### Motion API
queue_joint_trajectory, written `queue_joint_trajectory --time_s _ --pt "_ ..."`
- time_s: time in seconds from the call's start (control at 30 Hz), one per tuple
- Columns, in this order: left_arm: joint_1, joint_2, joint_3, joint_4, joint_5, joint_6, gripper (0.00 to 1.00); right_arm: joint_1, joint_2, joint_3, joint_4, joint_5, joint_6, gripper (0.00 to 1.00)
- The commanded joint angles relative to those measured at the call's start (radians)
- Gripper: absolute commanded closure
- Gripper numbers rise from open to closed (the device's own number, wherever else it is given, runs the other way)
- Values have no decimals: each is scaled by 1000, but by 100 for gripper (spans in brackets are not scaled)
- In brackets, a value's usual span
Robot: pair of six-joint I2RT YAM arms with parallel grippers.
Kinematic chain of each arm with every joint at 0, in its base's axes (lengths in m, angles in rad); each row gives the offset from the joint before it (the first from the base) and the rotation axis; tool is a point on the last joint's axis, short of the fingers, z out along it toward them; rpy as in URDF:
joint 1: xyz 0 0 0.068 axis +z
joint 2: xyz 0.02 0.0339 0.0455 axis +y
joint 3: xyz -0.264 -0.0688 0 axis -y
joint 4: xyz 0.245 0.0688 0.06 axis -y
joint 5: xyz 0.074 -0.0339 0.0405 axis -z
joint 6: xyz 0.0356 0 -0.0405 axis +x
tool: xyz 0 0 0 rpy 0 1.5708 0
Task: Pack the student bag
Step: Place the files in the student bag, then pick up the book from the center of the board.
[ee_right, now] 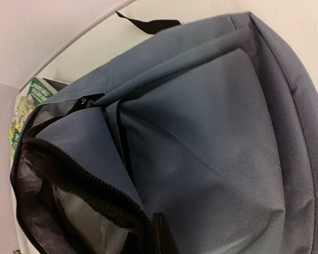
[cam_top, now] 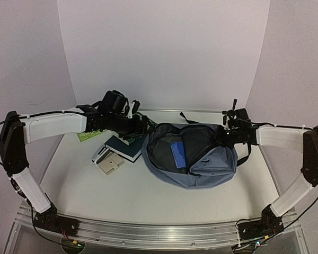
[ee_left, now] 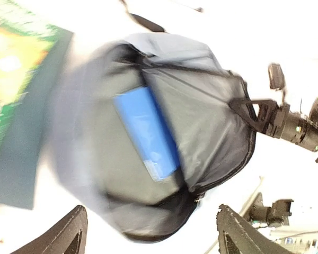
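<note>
Nearest, a beige pouch [cam_top: 110, 164] lies at 9 o'clock of the student bag [cam_top: 212, 164]. The bag sits mid-table, unzipped, with a blue flat item [cam_top: 177, 152] inside. The right claw [cam_top: 224, 138] pinches its 3 o'clock rim. At 11 o'clock the left claw [ee_left: 152, 211] hangs released, partly hiding a dark book [cam_top: 122, 148] and a green booklet [cam_top: 86, 136].

Mouth of soft grey-blue fabric backpack [cam_top: 217, 166] gapes upward; flat blue rectangular item [cam_top: 177, 152] occupies its left part. Right gripper [cam_top: 221, 139], clamped there, blocks right rim. Dark book stack [cam_top: 122, 147] crowds left side.
</note>
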Motion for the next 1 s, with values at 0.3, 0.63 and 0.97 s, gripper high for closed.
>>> queue_joint_trajectory --time_s 0.3,0.63,0.97 --pt "238 -203 -184 -63 -26 6 10 -3 11 -24 10 27 -48 53" --pt "421 -148 -261 123 143 -67 8 -3 -233 0 -105 -13 -92 2" --pt "537 83 -256 398 272 -148 10 -2 -361 58 -170 -5 -79 2"
